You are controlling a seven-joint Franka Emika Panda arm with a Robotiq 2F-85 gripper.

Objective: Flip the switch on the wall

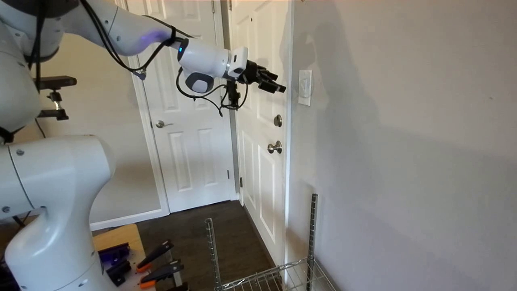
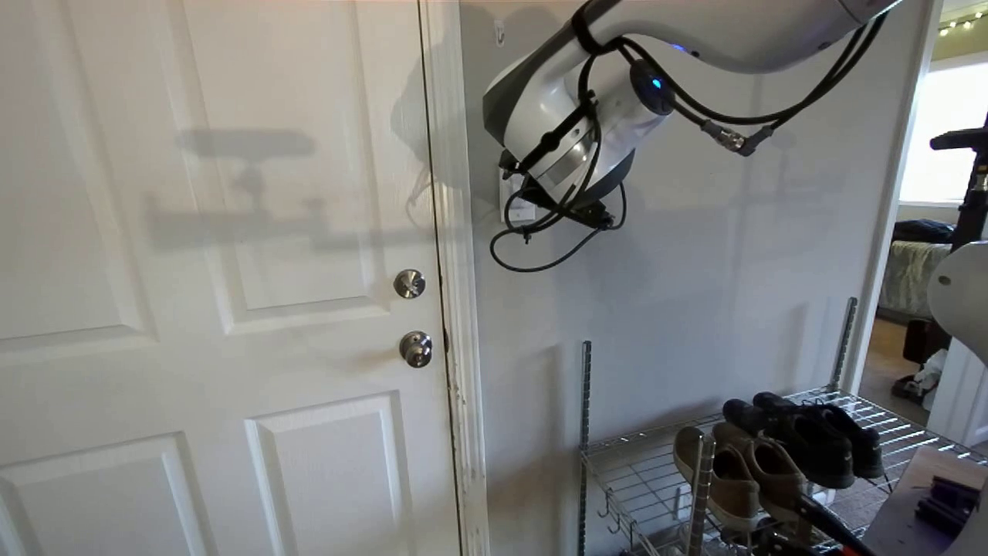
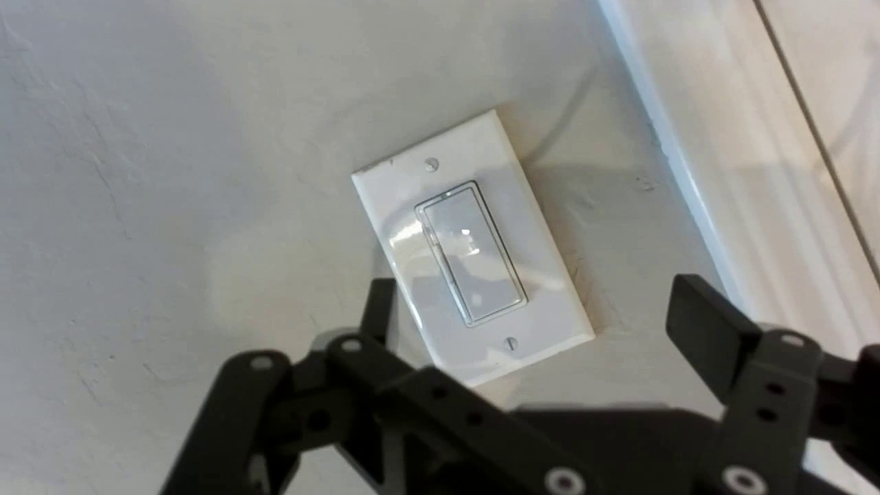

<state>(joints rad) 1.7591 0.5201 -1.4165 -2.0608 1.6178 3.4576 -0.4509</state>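
Note:
The switch [image 1: 305, 88] is a small white plate with a flat rocker on the light-grey wall [image 1: 424, 121], beside the door frame. In an exterior view it is mostly hidden behind the wrist, with a lower part of the plate showing [image 2: 523, 213]. In the wrist view the switch [image 3: 474, 254] appears tilted, and its lower part lies between the two fingers. My gripper [image 1: 279, 83] points toward the wall with its fingertips short of the switch. In the wrist view the black gripper [image 3: 537, 297] has its fingers wide apart with nothing held.
A white panelled door [image 2: 309, 193] with a round knob [image 2: 416, 349] and a deadbolt [image 2: 409, 283] stands beside the switch, edged by white trim [image 2: 455, 232]. A wire rack [image 2: 641, 471] with upright posts and several shoes [image 2: 772, 471] stands below against the wall.

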